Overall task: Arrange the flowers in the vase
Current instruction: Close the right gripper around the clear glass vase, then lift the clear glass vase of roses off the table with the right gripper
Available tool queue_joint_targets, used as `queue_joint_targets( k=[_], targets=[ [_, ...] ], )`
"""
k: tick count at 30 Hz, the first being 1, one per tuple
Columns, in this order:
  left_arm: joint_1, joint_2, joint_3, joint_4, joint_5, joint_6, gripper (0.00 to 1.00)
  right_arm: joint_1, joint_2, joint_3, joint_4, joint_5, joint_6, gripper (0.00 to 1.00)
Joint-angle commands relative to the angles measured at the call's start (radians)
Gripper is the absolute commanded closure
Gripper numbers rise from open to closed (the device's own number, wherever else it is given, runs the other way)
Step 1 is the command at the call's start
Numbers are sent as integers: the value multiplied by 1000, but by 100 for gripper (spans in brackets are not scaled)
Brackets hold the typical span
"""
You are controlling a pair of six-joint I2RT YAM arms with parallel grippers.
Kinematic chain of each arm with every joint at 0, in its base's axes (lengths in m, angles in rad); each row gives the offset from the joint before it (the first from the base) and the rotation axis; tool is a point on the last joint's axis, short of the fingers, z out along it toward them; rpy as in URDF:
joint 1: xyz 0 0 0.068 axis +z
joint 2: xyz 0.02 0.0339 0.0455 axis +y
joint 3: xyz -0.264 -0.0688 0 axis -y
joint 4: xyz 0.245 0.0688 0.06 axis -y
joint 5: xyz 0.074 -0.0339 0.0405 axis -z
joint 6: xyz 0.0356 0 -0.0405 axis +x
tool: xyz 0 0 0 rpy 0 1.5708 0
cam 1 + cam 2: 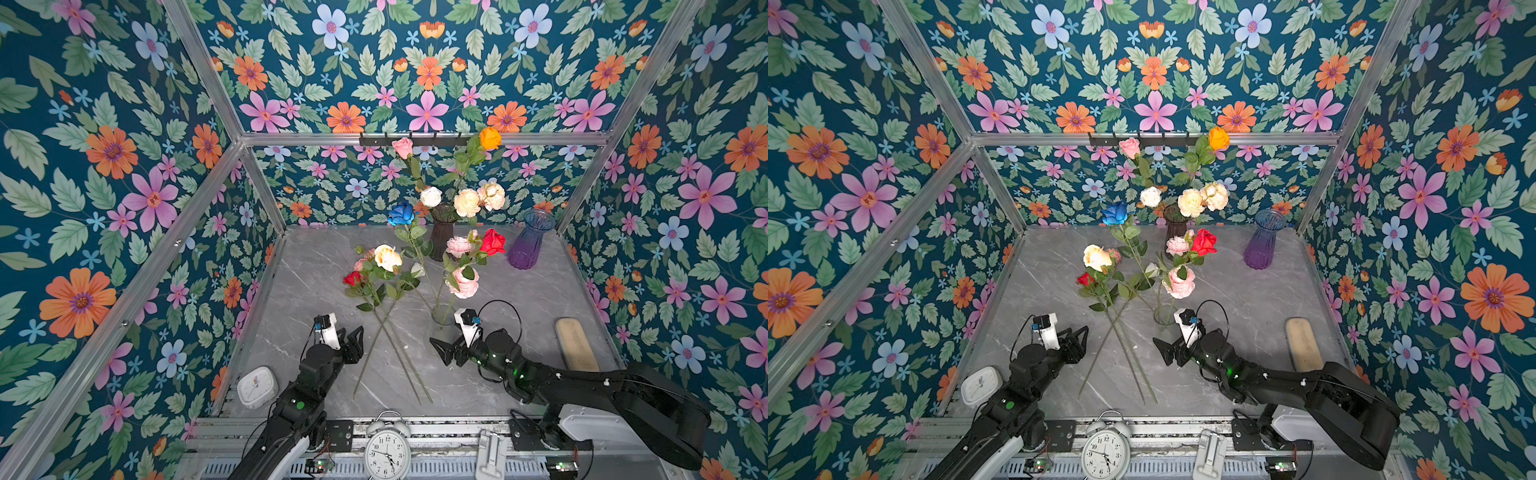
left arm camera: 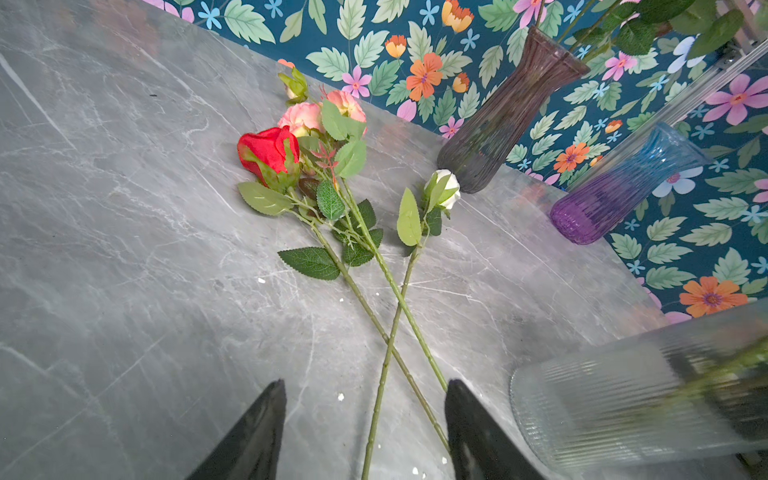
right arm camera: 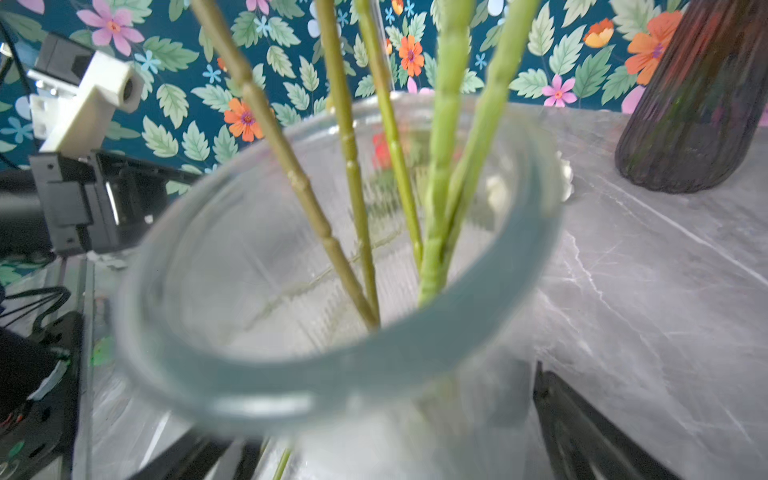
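Tabletop (image 1: 519,299): grey marble, white veins.
Walls (image 1: 124,124): teal, printed w/ pink, orange, pale-blue blooms, green lvs.
Left hand (image 2: 365,384), right hand (image 1: 439,352): blk.
Ahead of left hand, loose: red bud (image 1: 352,278), pink heads, white bud (image 1: 417,270).
Clear vase (image 1: 442,318), just beside right hand: colourless, ribbed. Holds blue rose (image 1: 401,214), cream head, red rose (image 1: 493,242), pink peonies (image 1: 465,282); stems (image 3: 442,166) green.
Brown vase (image 1: 441,237), well beyond right hand: smoky, ribbed. Holds pink rose (image 1: 403,147), orange rose (image 1: 490,138), white head (image 1: 431,196), cream pair (image 1: 467,202).
Purple vase (image 1: 530,245), beyond right hand: ribbed, purple btm fading to blue top.
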Motion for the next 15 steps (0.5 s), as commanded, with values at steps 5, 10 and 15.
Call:
queue_joint_targets(
  k=[5,10,15],
  targets=[
    [-1,52,9,55,13,17,39,-12,56,48,65,94,6,2],
    [-1,87,18,63,21,20,39,-25,101,56,112,103,44,9],
    [-1,83,16,65,22,22,39,-26,111,62,121,135,43,15]
  ],
)
